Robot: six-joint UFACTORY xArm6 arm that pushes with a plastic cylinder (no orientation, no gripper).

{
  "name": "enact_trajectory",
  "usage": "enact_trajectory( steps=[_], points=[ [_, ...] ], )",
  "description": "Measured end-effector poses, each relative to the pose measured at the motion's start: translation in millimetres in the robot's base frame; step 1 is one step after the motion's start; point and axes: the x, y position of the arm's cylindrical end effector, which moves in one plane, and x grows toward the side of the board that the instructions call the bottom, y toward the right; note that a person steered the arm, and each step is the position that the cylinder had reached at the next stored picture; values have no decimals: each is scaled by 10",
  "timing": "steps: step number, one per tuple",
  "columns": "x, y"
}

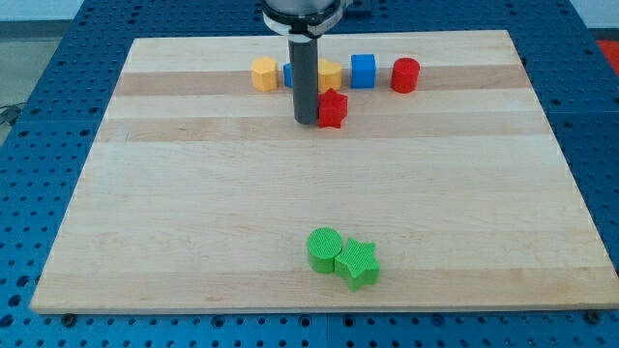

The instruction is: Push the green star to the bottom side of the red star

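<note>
The green star (pixel 358 264) lies near the view's bottom edge of the wooden board, touching a green round block (pixel 324 249) on its left. The red star (pixel 333 108) lies near the view's top, far above the green star. My tip (pixel 306 121) stands right beside the red star's left side, touching or nearly touching it. The rod partly hides a blue block (pixel 288 74) and a yellow block (pixel 330 73) behind it.
A row of blocks runs along the view's top: a yellow hexagon (pixel 264 73), the partly hidden blue block, the yellow block, a blue cube (pixel 363 71) and a red cylinder (pixel 405 74). The board's edge (pixel 319 309) borders a blue perforated table.
</note>
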Motion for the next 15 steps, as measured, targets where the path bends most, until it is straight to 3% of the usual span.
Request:
enact_trajectory(
  steps=[2,3,4,6,7,9,10,12,14,15],
  points=[
    [742,-159],
    [765,104],
    [981,-23],
    [2202,-493],
    [2459,-293],
    [2428,449],
    [2299,540],
    [1365,536],
    [1477,522],
    [1840,447]
  ],
)
